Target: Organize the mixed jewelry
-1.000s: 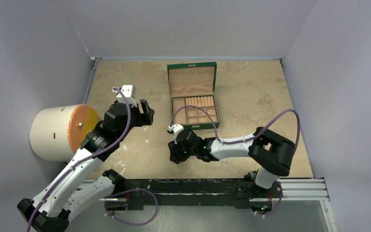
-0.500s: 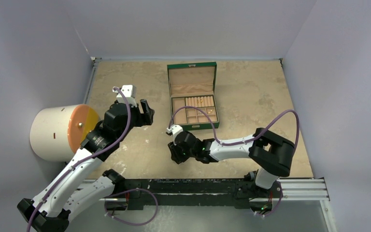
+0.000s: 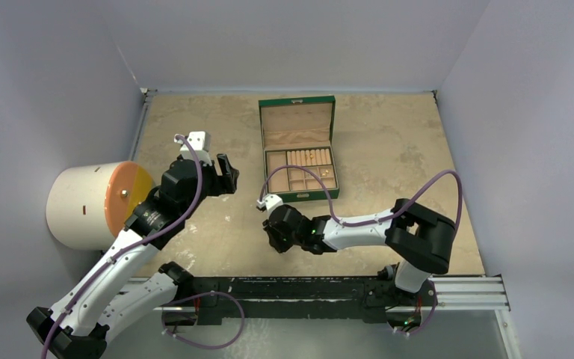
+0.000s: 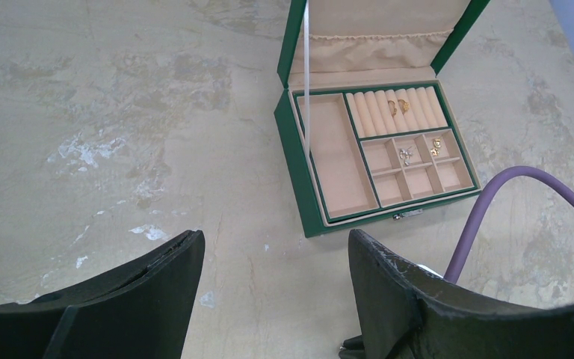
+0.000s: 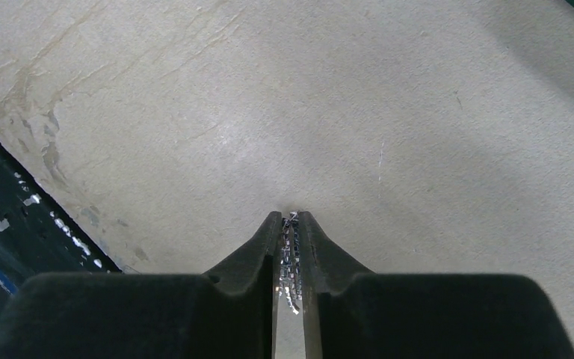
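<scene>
My right gripper [image 5: 289, 218] is shut on a glittery silver jewelry piece [image 5: 290, 254], held just above the bare table. In the top view the right gripper [image 3: 278, 238] is near the table's front middle, below the open green box [image 3: 298, 149]. The box's tan tray holds gold pieces on the ring rolls [image 4: 398, 106], a silver cluster [image 4: 406, 155] and a gold piece [image 4: 437, 143] in small compartments. My left gripper [image 4: 273, 247] is open and empty above the table, left of the box; it also shows in the top view [image 3: 226, 172].
A white cylinder with an orange face [image 3: 97, 205] stands at the left wall. The right arm's purple cable [image 4: 508, 196] arcs beside the box. Grey walls close in the table on three sides. A black rail [image 3: 291, 288] runs along the front edge.
My right gripper has stayed almost in place with the silver piece in it. The left arm has not moved.
</scene>
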Controlling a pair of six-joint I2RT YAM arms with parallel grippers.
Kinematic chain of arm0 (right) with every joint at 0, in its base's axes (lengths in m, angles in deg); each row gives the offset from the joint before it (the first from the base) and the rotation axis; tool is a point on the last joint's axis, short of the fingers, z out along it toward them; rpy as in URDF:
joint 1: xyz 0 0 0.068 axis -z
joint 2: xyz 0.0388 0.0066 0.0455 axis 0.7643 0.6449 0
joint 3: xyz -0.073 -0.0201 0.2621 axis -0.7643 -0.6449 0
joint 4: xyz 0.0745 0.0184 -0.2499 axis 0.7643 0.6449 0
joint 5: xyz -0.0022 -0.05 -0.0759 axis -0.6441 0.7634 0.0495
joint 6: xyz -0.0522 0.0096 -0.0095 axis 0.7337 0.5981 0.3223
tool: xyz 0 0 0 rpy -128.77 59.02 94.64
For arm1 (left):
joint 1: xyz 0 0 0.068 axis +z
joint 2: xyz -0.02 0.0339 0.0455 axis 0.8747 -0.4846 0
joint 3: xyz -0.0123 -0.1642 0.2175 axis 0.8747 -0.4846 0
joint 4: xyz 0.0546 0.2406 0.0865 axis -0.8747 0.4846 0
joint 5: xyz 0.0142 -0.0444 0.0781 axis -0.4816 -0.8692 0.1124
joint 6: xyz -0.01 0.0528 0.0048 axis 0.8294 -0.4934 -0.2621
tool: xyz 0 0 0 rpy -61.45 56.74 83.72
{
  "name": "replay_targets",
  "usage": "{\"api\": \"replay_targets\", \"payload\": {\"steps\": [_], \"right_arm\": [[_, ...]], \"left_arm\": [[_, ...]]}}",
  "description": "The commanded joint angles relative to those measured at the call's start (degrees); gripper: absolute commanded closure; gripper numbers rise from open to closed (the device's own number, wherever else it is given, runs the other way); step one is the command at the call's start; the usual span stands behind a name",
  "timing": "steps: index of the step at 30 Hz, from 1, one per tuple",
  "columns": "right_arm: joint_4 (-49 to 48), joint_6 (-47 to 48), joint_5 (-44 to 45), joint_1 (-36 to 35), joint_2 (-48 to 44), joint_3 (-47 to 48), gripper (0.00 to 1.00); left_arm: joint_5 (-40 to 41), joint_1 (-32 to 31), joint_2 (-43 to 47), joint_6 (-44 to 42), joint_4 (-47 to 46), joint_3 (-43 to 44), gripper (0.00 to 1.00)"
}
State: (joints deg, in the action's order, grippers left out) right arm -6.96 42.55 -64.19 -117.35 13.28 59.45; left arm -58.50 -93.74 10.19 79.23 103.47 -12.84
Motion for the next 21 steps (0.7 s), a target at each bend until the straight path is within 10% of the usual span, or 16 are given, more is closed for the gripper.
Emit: {"api": "replay_targets", "payload": {"steps": [1, 21], "right_arm": [[1.9, 0.7, 2.4, -0.5, -0.5, 2.1, 0.86], [1.1, -1.1, 6.3, -0.5, -8.0, 0.1, 1.00]], "left_arm": [[-0.2, 0.4, 0.6, -0.6, -1.4, 0.3, 0.30], [-0.2, 0.4, 0.4, -0.6, -1.4, 0.3, 0.30]]}}
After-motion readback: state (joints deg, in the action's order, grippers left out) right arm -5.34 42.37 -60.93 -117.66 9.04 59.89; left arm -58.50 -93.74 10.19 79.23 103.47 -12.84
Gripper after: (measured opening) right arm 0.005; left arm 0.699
